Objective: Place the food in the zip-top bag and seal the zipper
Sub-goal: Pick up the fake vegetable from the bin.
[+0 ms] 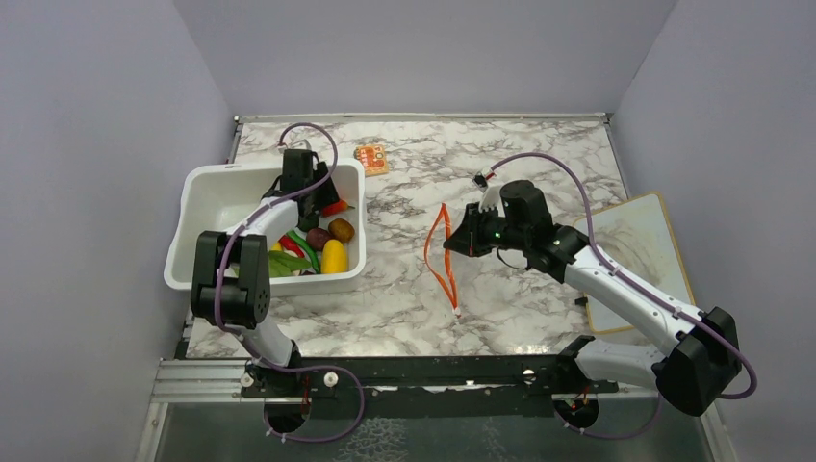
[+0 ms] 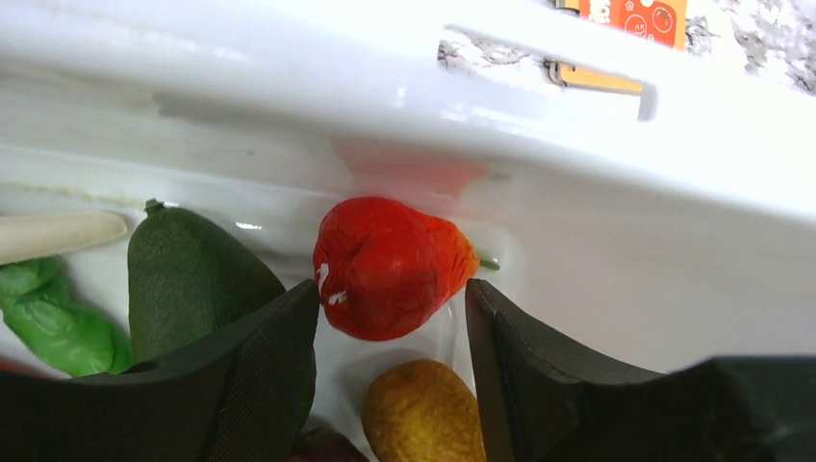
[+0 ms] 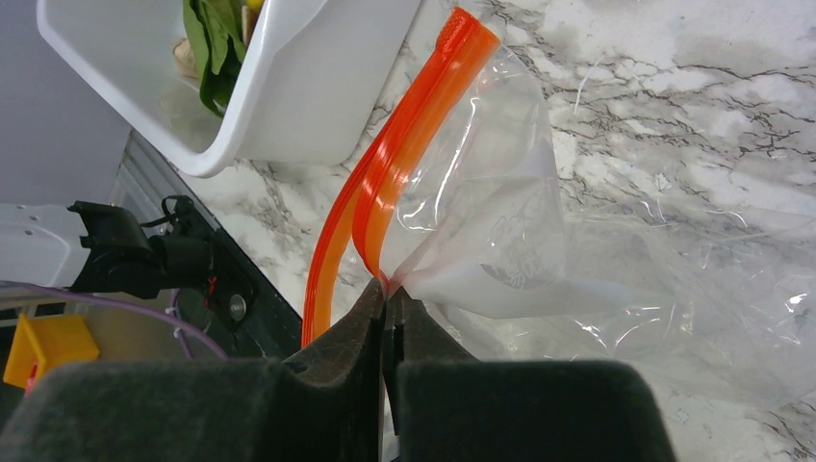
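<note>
Wrist-only: red pepper (image 2: 390, 268) between jaws.

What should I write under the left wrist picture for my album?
Left gripper open around a red toy food inside the white tub.

The left gripper (image 1: 322, 195) hides part of the red pepper (image 1: 335, 207) from above. The orange packet's (image 2: 630, 19) print is cut off by the left wrist view's edge.
</note>
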You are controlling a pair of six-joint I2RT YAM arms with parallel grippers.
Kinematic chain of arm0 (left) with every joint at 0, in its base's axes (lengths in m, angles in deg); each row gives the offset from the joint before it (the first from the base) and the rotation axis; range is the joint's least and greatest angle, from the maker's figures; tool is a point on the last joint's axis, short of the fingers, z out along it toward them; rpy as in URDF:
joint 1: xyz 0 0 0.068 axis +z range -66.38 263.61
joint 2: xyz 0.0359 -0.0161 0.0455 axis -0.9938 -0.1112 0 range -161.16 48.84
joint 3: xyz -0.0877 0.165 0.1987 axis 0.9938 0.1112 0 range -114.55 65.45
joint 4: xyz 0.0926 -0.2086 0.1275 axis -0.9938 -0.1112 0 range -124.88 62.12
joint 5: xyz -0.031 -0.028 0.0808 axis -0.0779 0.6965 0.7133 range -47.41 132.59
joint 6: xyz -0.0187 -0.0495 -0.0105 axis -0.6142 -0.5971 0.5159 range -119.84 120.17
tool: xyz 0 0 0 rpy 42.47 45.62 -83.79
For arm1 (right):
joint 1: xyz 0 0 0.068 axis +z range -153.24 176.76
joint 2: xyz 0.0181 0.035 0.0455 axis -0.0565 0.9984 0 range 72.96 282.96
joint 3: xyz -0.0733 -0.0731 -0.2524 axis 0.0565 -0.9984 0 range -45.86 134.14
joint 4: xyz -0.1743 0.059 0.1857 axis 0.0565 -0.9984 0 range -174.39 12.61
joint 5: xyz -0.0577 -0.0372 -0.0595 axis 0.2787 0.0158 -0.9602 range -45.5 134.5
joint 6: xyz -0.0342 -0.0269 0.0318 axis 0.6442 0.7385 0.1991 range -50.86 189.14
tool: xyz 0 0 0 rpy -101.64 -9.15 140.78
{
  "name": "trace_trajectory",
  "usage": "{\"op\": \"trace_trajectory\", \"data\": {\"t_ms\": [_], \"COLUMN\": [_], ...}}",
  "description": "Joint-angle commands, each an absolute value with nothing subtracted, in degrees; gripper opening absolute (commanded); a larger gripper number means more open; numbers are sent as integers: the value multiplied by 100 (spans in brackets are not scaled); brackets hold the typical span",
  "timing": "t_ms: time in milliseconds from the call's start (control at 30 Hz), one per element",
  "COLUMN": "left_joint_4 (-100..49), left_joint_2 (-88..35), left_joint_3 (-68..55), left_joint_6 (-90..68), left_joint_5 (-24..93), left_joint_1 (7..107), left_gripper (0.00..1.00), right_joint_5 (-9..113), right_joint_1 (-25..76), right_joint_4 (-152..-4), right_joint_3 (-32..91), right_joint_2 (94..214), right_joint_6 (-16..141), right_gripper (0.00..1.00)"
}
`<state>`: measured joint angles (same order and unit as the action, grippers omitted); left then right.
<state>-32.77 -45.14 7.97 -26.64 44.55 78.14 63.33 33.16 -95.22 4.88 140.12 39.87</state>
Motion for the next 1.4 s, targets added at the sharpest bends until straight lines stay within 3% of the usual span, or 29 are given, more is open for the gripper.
{"op": "trace_trajectory", "data": {"t_ms": [0, 300, 433, 633, 1100, 1367], "left_joint_4": [-3126, -3552, -3790, -4382, -4692, -5046], "left_joint_2": [-4769, -5096, -5013, -4894, -2938, -1722], "left_joint_3": [497, 271, 233, -8, 611, 465], "left_joint_6": [-2572, -2625, -2636, -2559, -2734, -2751], "left_joint_5": [4417, 4362, 4440, 4683, 4506, 3253], "left_joint_1": [7873, 7878, 7873, 7872, 7873, 7878], "left_gripper": [58, 45, 32, 22, 13, 12], "right_joint_5": [6454, 6472, 6480, 6463, 6517, 6596], "right_joint_1": [3324, 3324, 3322, 3323, 3323, 3323], "right_joint_4": [-9386, -9394, -9399, -9445, -9459, -9400], "right_joint_3": [460, 416, 424, 386, 185, 279], "right_joint_2": [13908, 13853, 13845, 13786, 13731, 13817], "right_joint_6": [4012, 3966, 3931, 3895, 3735, 3585], "right_gripper": [1, 1, 1, 1, 1, 1]}}
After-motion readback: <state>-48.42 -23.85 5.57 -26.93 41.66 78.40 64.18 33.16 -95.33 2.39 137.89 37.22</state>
